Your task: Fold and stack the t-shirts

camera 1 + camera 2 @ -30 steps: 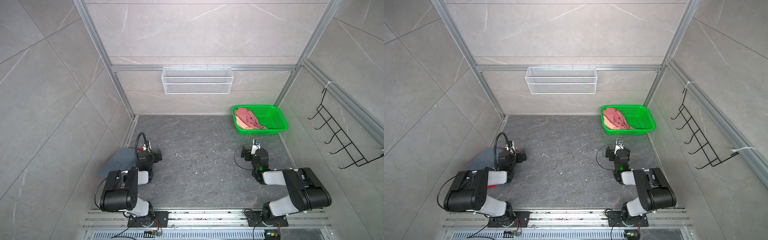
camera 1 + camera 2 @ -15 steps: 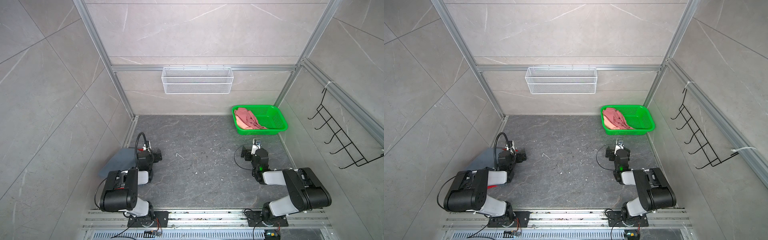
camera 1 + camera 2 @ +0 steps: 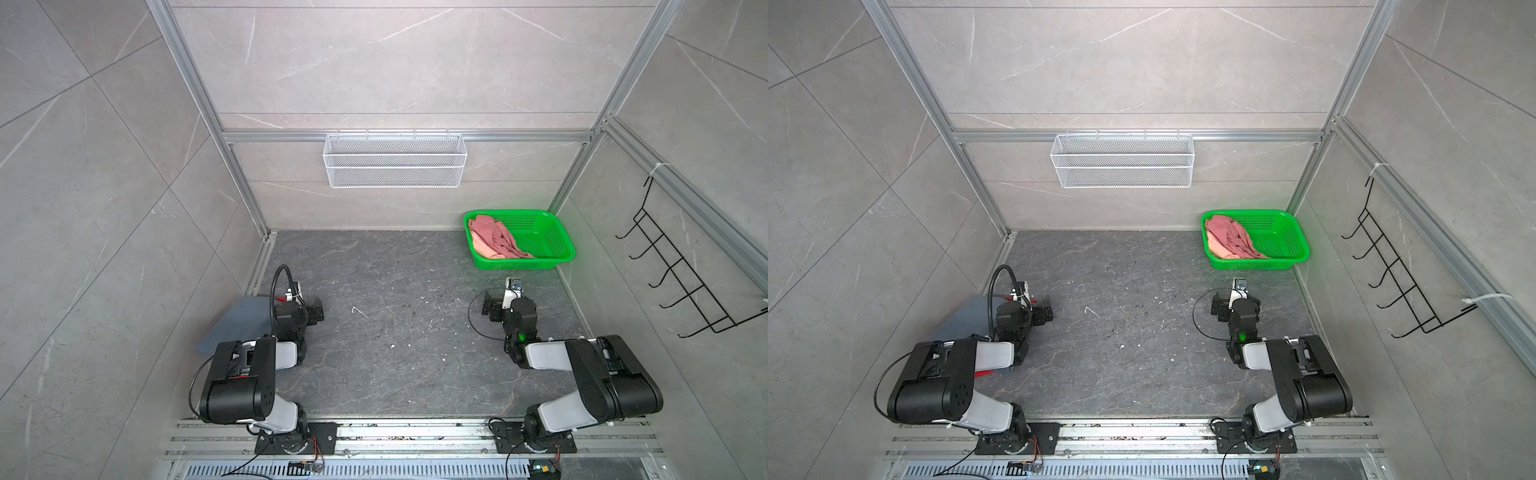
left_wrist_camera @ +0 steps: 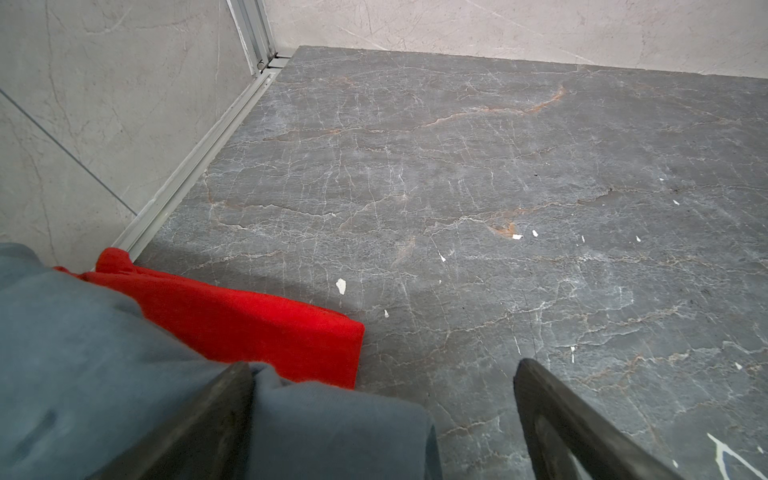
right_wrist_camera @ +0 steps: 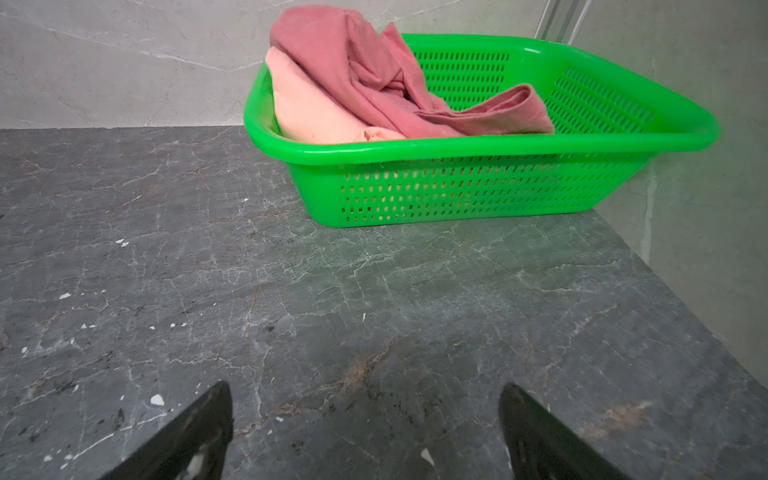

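**2 shirts stacked, 2 waiting in the basket**

Both arms sit low near the front of the dark stone tabletop, each with jaws spread wide and nothing between them. By the left wall the slate grey-blue t-shirt lies folded on top of the bright red t-shirt, whose edge pokes out beneath. The left gripper hangs at the right edge of that pile, with 1 finger above the grey-blue cloth; whether it touches, I cannot tell. In the far right corner the green basket holds the coral pink t-shirt, crumpled on top of the pale peach t-shirt. The right gripper points at it across bare tabletop, well apart.

By the look of it, half the job is done and the work stands between shirts. The next move calls for the right arm to reach into the basket, pinch the coral pink cloth where it bunches on top, and carry it to the open middle for spreading. The peach shirt beneath may drag along.
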`<control>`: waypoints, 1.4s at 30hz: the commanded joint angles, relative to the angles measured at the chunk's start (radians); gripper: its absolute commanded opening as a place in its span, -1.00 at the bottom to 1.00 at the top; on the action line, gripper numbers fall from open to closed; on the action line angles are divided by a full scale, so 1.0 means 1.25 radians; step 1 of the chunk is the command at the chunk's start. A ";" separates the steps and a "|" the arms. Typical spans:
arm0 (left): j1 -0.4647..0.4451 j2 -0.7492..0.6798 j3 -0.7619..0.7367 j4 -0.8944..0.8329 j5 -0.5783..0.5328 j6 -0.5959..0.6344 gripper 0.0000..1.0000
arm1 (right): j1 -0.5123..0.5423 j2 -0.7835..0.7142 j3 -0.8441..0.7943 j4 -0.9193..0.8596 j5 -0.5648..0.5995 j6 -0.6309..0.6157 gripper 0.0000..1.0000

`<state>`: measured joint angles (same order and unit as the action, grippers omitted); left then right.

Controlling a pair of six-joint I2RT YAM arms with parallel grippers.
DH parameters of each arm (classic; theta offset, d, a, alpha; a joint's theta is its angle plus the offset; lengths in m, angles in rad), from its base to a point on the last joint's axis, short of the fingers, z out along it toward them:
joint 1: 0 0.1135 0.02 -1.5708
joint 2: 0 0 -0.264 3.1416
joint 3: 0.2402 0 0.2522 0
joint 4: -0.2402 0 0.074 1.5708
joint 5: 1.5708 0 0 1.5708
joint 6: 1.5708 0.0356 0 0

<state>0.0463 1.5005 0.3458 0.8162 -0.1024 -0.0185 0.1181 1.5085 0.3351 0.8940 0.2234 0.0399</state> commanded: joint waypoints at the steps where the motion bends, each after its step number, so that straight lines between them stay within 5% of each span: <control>1: 0.005 0.000 0.013 0.020 0.006 -0.004 1.00 | 0.000 0.000 0.009 0.010 -0.006 -0.009 1.00; 6: 0.005 -0.021 0.021 -0.001 0.014 -0.001 1.00 | 0.023 -0.092 0.108 -0.243 -0.056 -0.057 1.00; 10: -0.016 -0.180 0.106 -0.280 0.018 -0.001 1.00 | 0.041 -0.233 0.130 -0.373 -0.090 -0.031 1.00; 14: -0.044 -0.334 0.189 -0.503 0.052 -0.159 1.00 | 0.056 -0.361 0.187 -0.575 -0.164 0.084 1.00; 18: -0.082 -0.433 0.246 -0.675 0.208 -0.371 1.00 | 0.095 -0.451 0.257 -0.769 -0.277 0.214 1.00; 23: -0.194 -0.529 0.231 -0.727 0.339 -0.557 1.00 | 0.199 -0.529 0.304 -0.926 -0.315 0.340 1.00; 29: -0.354 -0.615 0.163 -0.742 0.326 -0.761 1.00 | 0.322 -0.560 0.212 -0.859 -0.340 0.560 1.00; 32: -0.446 -0.639 0.131 -0.729 0.252 -0.813 1.00 | 0.405 -0.533 0.156 -0.777 -0.300 0.648 1.00; 37: -0.589 -0.637 0.081 -0.647 0.104 -0.904 1.00 | 0.564 -0.445 0.160 -0.700 -0.186 0.723 1.00; 42: -0.649 -0.558 0.090 -0.550 0.079 -0.906 1.00 | 0.702 -0.368 0.217 -0.685 -0.059 0.742 0.99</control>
<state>-0.7494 0.7746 0.4397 0.0059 0.0555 -1.1103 0.9325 1.0210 0.5541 -0.0227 0.0147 0.9104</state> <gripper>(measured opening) 0.999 0.997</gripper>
